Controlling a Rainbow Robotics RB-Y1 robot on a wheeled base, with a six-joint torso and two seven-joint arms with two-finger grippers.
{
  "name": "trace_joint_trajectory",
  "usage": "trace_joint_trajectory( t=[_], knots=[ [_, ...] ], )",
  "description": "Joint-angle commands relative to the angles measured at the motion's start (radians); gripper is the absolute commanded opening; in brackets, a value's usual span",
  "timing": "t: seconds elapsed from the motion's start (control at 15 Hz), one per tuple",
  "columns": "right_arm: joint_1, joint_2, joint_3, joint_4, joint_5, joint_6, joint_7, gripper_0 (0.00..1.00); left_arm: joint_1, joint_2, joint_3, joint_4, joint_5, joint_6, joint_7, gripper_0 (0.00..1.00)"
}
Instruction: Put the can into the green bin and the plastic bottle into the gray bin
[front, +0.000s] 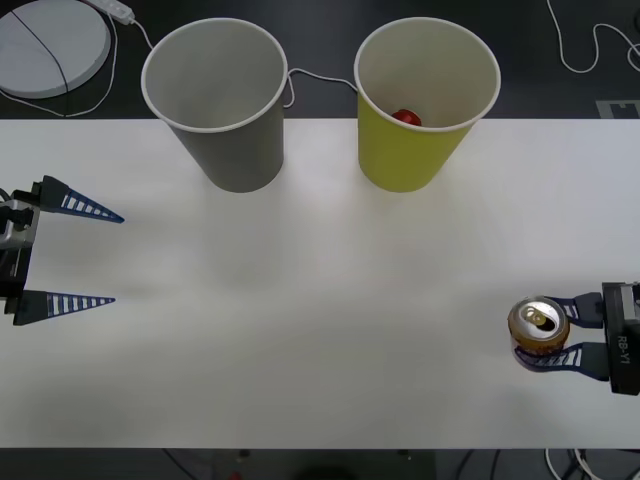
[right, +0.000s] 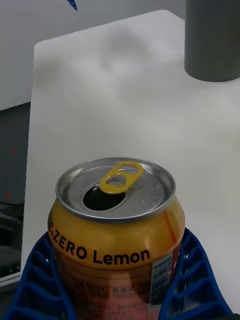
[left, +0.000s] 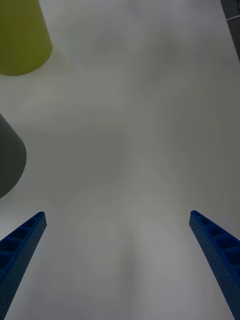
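A white worktop filled most of the front view, with a dark floor beyond its far edge. A round pale disc lay on that floor at the far left, and white cables trailed across it.

At the left edge of the worktop, the left gripper sat idle well above the surface, its blue ribbed jaws spread wide apart with nothing between them. In the left wrist view the two fingers stood at the corners over bare worktop.

At the far edge, left of centre, the gray bin stood upright with its white rolled rim up and a pale inside. Just to its right, with a small gap between them, the green bin stood upright as well. A small red object lay inside it, low against the white inner wall; what it was could not be made out.

At the near right of the worktop, well apart from both bins, the can was held upright above the surface. Its body was orange-yellow with red lower down, it bore the words "ZERO Lemon", and its silver top had a yellow pull-tab and an open mouth. The right gripper reached in from the right edge, its jaws clamped on the can's sides, one on the far side and one on the near side. In the right wrist view the blue fingers pressed against the can's lower half on both sides.
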Motion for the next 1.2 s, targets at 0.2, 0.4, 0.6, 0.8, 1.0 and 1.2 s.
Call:
trace_joint_trajectory(
  t=[0.2, 0.4, 0.6, 0.8, 1.0, 1.2],
  knots=[
    [0.007, -0.079, -0.04, -0.13, 0.001, 0.001, -0.245, 0.0, 0.0, 0.0, 0.0, 0.0, 0.0, 0.0, 0.0, 1.0],
    [0.007, -0.134, -0.081, -0.221, 0.016, -0.006, -0.417, 0.0, 0.0, 0.0, 0.0, 0.0, 0.0, 0.0, 0.0, 1.0],
    [0.007, -0.189, -0.118, -0.295, 0.016, -0.007, -0.595, 0.0, 0.0, 0.0, 0.0, 0.0, 0.0, 0.0, 0.0, 1.0],
    [-0.005, -0.239, -0.149, -0.357, 0.016, -0.01, -0.753, 0.0, 0.0, 0.0, 0.0, 0.0, 0.0, 0.0, 0.0, 1.0],
    [-0.088, -0.309, -0.149, -0.359, 0.016, -0.035, -0.908, 0.0, 0.0, 0.0, 0.0, 0.0, 0.0, 0.0, 0.0, 1.0],
    [-0.186, -0.409, -0.103, -0.344, 0.016, -0.035, -1.037, 0.0, 0.0, 0.0, 0.0, 0.0, 0.0, 0.0, 0.0, 1.0]
  ],
)
